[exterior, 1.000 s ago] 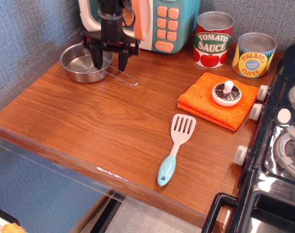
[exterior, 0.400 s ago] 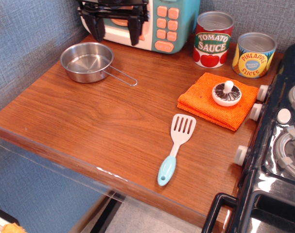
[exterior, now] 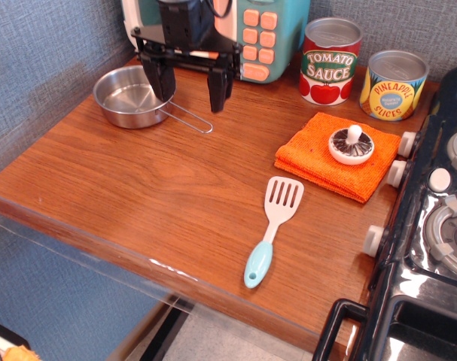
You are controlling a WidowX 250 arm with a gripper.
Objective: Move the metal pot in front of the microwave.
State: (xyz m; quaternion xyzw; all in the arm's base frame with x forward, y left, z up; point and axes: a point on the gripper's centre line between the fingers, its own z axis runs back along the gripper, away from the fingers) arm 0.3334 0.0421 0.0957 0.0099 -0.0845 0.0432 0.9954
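Note:
The metal pot (exterior: 126,96) is a small shiny steel pan with a thin wire loop handle pointing right. It sits on the wooden counter at the back left, in front of the left part of the teal and cream microwave (exterior: 273,34). My gripper (exterior: 190,89) hangs just right of the pot, above its handle. It is open wide and empty. Its left finger overlaps the pot's right rim in this view. The arm hides much of the microwave door.
A tomato sauce can (exterior: 330,60) and a pineapple slices can (exterior: 394,84) stand at the back right. An orange cloth (exterior: 318,158) holds a white knobbed lid (exterior: 352,144). A teal-handled spatula (exterior: 269,229) lies mid-counter. A black stove (exterior: 431,226) borders the right.
The gripper let go of the pot, rose, and has now come down again, open wider and further right. The pot has not moved.

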